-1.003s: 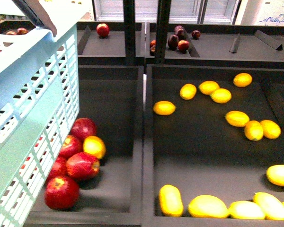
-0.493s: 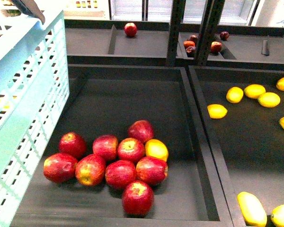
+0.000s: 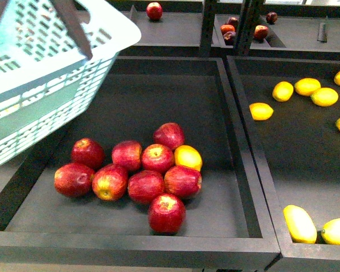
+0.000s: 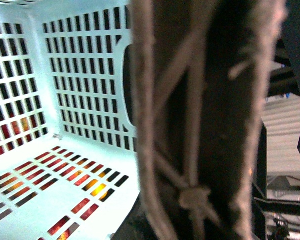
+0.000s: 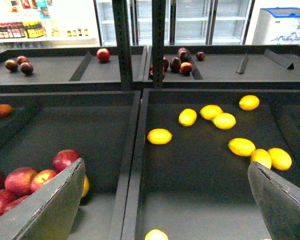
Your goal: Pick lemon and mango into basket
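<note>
Aqua basket (image 3: 45, 79) overhangs left rim of tray (image 3: 130, 242); right gripper (image 5: 165, 166) spread wide; left gripper: cannot tell.

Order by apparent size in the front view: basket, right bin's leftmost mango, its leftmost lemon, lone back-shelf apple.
1. basket
2. mango
3. lemon
4. apple

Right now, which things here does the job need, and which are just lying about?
For the job: basket; lemons in the right bin; mangoes at that bin's near edge.
Just lying about: red apples in the middle bin; dark fruit on the back shelf.
</note>
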Robot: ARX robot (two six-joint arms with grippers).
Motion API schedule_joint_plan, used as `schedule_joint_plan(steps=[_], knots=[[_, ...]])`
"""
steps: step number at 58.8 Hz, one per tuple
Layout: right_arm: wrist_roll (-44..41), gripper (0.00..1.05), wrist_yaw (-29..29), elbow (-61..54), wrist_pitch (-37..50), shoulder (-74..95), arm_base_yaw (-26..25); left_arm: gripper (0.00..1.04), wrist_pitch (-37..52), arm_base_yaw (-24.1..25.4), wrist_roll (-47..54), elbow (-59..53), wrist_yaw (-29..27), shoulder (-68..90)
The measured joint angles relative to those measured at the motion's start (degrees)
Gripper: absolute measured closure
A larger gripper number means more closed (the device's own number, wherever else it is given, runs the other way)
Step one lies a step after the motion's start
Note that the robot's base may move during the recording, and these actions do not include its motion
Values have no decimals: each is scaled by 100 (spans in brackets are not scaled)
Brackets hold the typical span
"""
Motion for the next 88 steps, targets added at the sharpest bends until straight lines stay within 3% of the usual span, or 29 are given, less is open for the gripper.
schedule_joint_plan(steps=[20,36,64,70,78,88], knots=[[0,9,2,0,0,0,0,100,-203,-1403,85,1993,433,2055],[0,9,0,0,0,0,0,100,-149,-2326,59,2201,308,2199],[2,9,0,2,-9,9,-2,100,-168,-2361,20,2201,245,2199],[855,9,-629,439,-931,857,-415,100,-170,-2361,20,2201,249,2199],[1624,9,-1045,822,208,2780,-1338,100,-170,-2385,15,2201,293,2199],[1840,9,-1005,1805,2280,5606,-1943,100,-170,-2385,24,2201,284,2199]])
